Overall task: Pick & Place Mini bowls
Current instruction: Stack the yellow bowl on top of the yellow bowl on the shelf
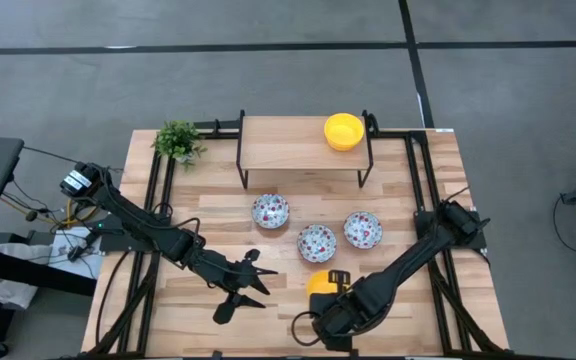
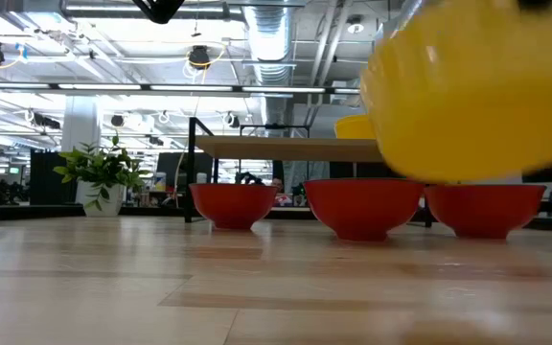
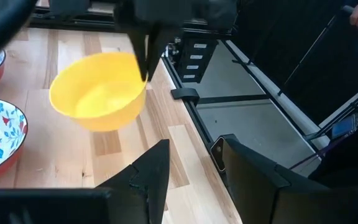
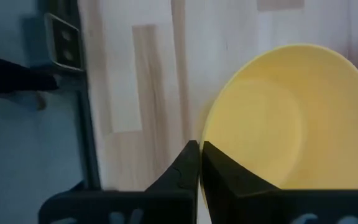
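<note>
I see the pale wooden table (image 1: 218,200), its planks butcher-block striped, framed by dark metal rails. At its far edge stands a low shelf (image 1: 283,143) with a smooth wood top on thin black legs. A plain bright yellow bowl (image 1: 343,131) sits on the shelf's right end. At the far left corner is a small leafy potted plant (image 1: 178,141).

In the middle of the table I count three floral bowls, round, white inside with red-and-blue flowers and glossy red outside: the left floral bowl (image 1: 270,210), the middle floral bowl (image 1: 316,242) and the right floral bowl (image 1: 362,230), set in a loose row, apart from one another.

My right arm reaches in from the right edge, bent low toward the near edge. The right gripper (image 4: 199,163) is pinched tight on the rim of a second yellow bowl (image 1: 324,283), smooth and glossy; in the low view that bowl hangs clear above the wood, near of the middle floral bowl.

My left arm stretches from the left edge toward the near centre. The left gripper (image 1: 246,285) hangs with fingers partly open, holding nothing, left of the lifted bowl.
</note>
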You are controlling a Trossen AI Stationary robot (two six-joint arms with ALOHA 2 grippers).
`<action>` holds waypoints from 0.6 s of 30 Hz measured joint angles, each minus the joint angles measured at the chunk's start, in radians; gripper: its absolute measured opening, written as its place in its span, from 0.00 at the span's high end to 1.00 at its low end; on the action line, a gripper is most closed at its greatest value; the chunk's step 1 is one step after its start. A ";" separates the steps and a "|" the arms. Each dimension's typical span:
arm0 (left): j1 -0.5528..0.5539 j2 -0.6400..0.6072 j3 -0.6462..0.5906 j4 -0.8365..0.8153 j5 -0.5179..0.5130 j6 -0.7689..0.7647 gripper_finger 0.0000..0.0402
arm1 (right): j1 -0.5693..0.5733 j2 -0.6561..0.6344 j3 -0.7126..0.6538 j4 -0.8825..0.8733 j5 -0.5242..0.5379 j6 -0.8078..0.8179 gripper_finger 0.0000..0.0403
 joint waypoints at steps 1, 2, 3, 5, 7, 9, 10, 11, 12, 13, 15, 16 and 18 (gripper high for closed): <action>0.000 0.000 0.000 0.000 0.000 0.000 0.63 | -0.001 0.000 0.023 -0.020 0.001 -0.001 1.00; 0.001 0.000 0.000 0.000 0.000 0.000 0.63 | -0.003 0.000 0.045 -0.041 0.002 -0.004 1.00; 0.002 0.000 0.000 0.000 0.000 0.001 0.63 | -0.006 0.000 0.066 -0.060 0.007 -0.005 1.00; 0.003 0.000 0.000 0.000 0.000 0.002 0.63 | -0.010 0.000 0.111 -0.102 0.029 -0.005 1.00; 0.003 0.000 0.000 0.000 -0.001 0.009 0.63 | -0.014 0.000 0.156 -0.158 0.058 -0.007 1.00; 0.003 -0.002 0.000 -0.004 -0.011 0.017 0.63 | -0.023 0.000 0.196 -0.215 0.092 -0.007 1.00; 0.003 -0.008 0.000 -0.012 -0.015 0.029 0.63 | -0.029 0.000 0.215 -0.245 0.106 -0.008 1.00; 0.005 -0.014 0.000 -0.013 -0.016 0.039 0.63 | -0.036 0.000 0.235 -0.275 0.118 -0.008 1.00; 0.009 -0.023 0.000 -0.013 -0.016 0.051 0.63 | -0.044 0.000 0.254 -0.304 0.131 -0.008 1.00; 0.013 -0.035 0.000 -0.013 -0.016 0.060 0.63 | -0.053 0.000 0.272 -0.332 0.142 -0.008 1.00; 0.027 -0.066 0.000 -0.012 -0.018 0.063 0.63 | -0.074 0.000 0.305 -0.374 0.157 -0.008 1.00; 0.035 -0.086 0.000 -0.011 -0.019 0.064 0.63 | -0.086 0.000 0.318 -0.390 0.159 -0.009 1.00; 0.050 -0.129 0.000 -0.011 -0.020 0.080 0.63 | -0.112 0.000 0.346 -0.416 0.161 -0.028 1.00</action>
